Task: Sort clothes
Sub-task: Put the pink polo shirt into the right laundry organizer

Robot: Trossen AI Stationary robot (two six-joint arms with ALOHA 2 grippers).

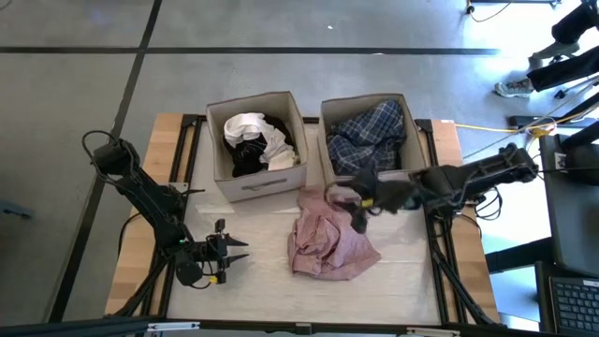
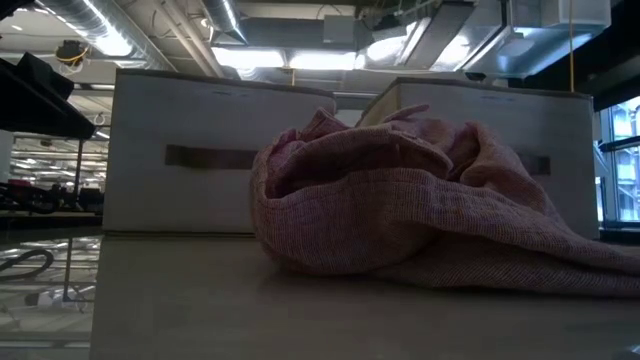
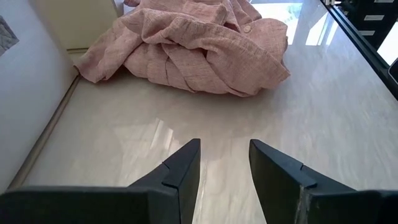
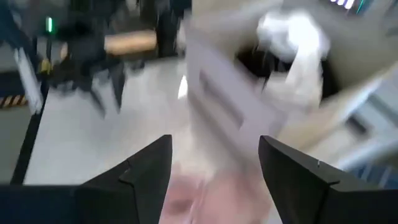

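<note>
With one pink garment (image 1: 323, 245) left on table, we're mid-sort.
R gripper (image 1: 358, 213) spread, empty above its top edge; nxt: drop, pinch. L gripper (image 1: 234, 250) parted, idle nearby.

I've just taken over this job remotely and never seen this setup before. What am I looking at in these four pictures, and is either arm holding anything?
Two dark robot arms work at a table, sorting clothes. The overhead picture shows everything; the low one looks level across the tabletop; the other two are from cameras on each wrist.

A crumpled pink garment lies on the table in front of two beige fabric boxes. The left box holds black and white pieces; the right box holds a blue-plaid garment.

The left gripper is low over the table, left of the pink garment, open and empty. The right gripper is above that garment's upper right edge, open, holding nothing.
</note>
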